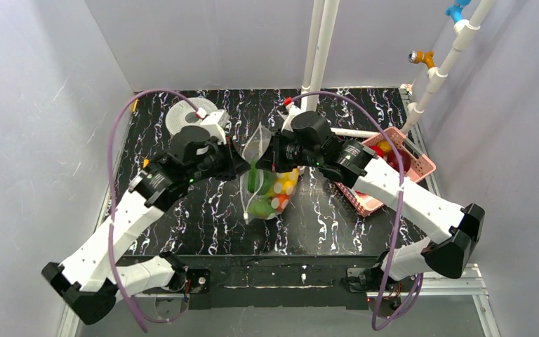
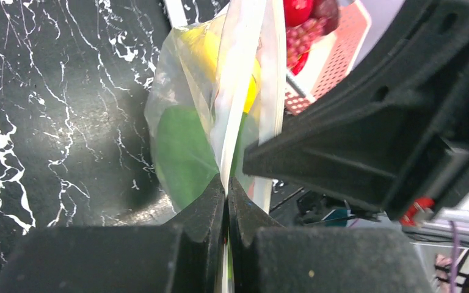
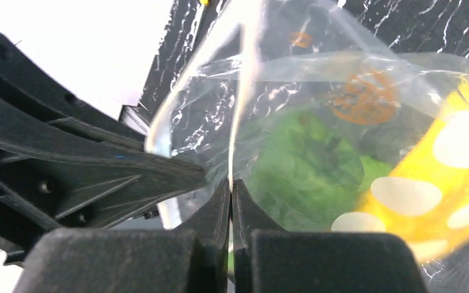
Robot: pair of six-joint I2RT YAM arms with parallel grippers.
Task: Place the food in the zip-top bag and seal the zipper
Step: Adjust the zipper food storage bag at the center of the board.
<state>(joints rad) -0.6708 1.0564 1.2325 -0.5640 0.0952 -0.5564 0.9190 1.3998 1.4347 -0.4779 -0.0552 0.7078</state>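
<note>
"Left gripper (image 2: pixel 227 183): what does it hold?"

"Its jaws are pressed together on the mouth edge of the zip-top bag (image 2: pixel 183 85), with only film between them. The right gripper (image 3: pixel 231 183) is pinched tight on the opposite edge, on the zipper (image 3: pixel 239 122)."

"Why both so close?"

"Probably each holds one side of the mouth, to pull the bag open. The bag is held between them over the middle of the black marbled table (image 1: pixel 182 225), its belly sagging toward the near side."

"And the food (image 1: pixel 272 193)?"

"A green piece (image 3: pixel 305 165) and a yellow dotted piece (image 3: pixel 439 177) lie inside. Red pieces (image 2: pixel 299 12) sit in the pink basket (image 1: pixel 424 167) at the right, so sealing now looks early."
</note>
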